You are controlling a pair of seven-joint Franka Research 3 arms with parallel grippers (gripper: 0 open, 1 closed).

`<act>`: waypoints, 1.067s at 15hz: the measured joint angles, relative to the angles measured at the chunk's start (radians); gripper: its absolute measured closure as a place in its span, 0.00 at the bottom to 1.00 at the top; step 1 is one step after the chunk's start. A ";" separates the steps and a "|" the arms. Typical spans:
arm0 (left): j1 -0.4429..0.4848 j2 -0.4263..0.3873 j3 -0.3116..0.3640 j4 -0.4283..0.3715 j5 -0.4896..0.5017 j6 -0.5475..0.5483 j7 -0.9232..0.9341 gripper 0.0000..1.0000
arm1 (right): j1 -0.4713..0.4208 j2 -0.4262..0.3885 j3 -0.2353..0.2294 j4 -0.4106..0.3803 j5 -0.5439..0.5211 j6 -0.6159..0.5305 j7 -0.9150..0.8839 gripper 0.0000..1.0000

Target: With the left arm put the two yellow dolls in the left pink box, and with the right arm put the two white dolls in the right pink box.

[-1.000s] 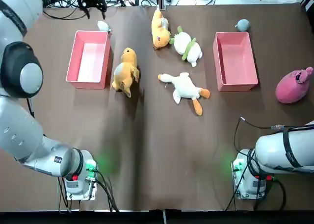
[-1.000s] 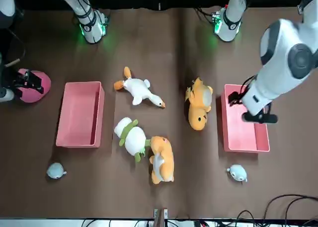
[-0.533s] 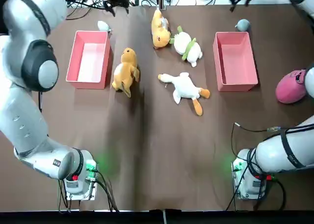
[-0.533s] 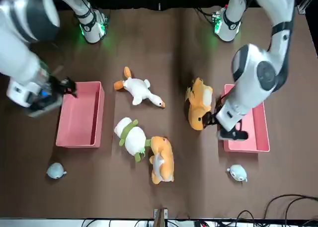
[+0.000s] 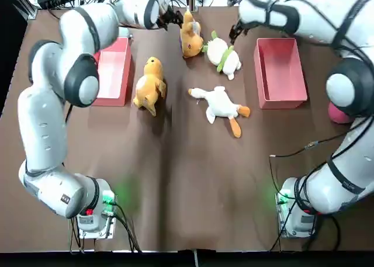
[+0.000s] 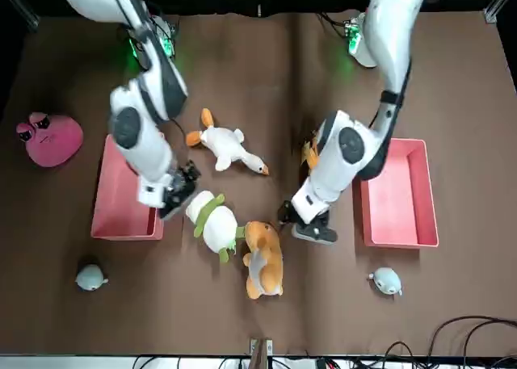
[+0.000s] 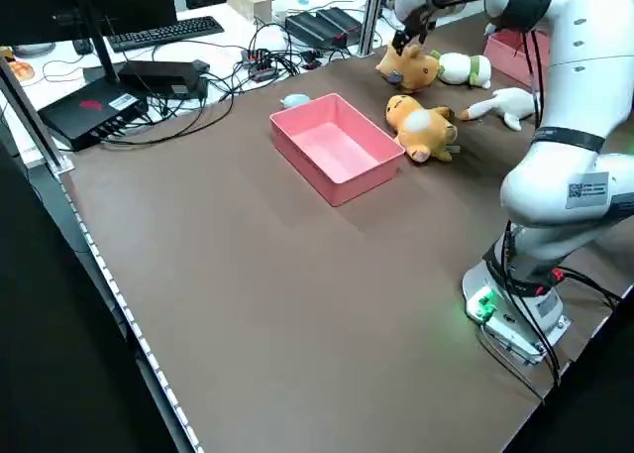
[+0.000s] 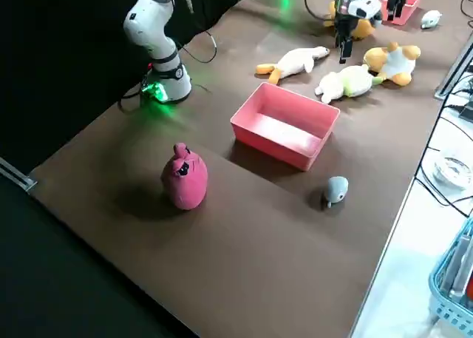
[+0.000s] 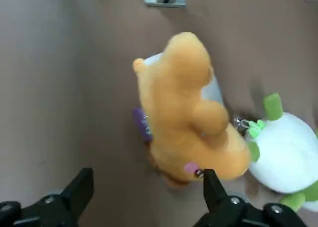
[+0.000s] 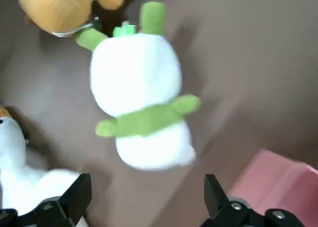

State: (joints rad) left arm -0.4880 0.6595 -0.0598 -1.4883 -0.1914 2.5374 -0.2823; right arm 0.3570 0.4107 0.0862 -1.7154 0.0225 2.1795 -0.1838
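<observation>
Four out on the table, none boxed — so, by the look of it, the opening reach on both sides. Left gripper (image 5: 169,16) at the far edge, just beside the far yellow doll (image 5: 190,35); in the wrist view, fingers spread wide (image 9: 85,181), gripping nothing, aimed at the doll's lower end. Right gripper (image 5: 234,33) likewise spread and empty, just beside the round white doll (image 5: 223,55) with the green scarf, which touches that yellow doll. Second yellow doll (image 5: 149,83) lying beside the left pink box (image 5: 117,62); white goose doll (image 5: 219,103) mid-table, close beside the right pink box (image 5: 280,71).

Next, probably: drop each hand squarely over its own doll, straddle the body and close. Worth minding — with the two plush toys pressed together, easy to snag the neighbour or crowd the other arm. Then lift clear and carry outward, yellow to the left box, white to the right.
</observation>
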 joint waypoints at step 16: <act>-0.091 0.241 0.000 0.114 0.000 0.289 -0.136 0.24 | 0.033 0.220 -0.017 0.027 -0.002 0.263 -0.126 0.00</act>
State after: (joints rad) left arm -0.5791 0.9007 -0.0595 -1.3741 -0.1915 2.8263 -0.4181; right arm 0.3895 0.6305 0.0697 -1.6879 0.0207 2.4425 -0.3102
